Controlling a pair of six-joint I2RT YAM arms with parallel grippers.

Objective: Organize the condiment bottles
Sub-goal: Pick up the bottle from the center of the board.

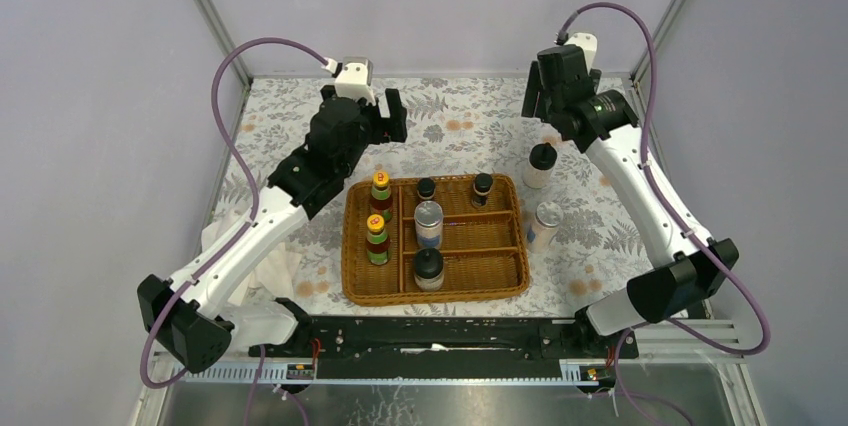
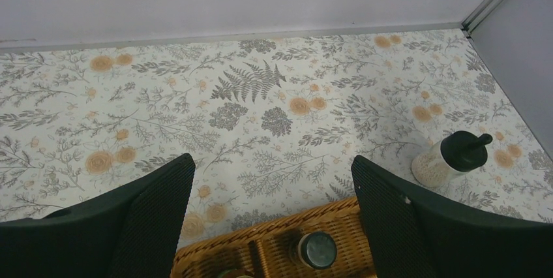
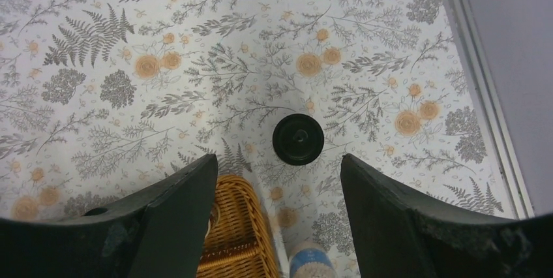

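Woven wicker divided basket (image 1: 440, 295), counter centre toward near edge: holds six condiment bottles (image 1: 428, 224). Off its right side, on the counter: cream jar with black knobbed lid (image 1: 541, 165), silver-lidded blue-white shaker (image 1: 546, 227). Left gripper (image 2: 272, 164), right gripper (image 3: 279, 160): fingers apart, empty.

The left hand (image 2: 272, 168) and right hand (image 3: 279, 166) both hover raised, spread wide, apparently empty.

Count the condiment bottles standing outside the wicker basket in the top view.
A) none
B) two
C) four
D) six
B: only the cream jar and the blue-white shaker stand outside, just right of the basket.
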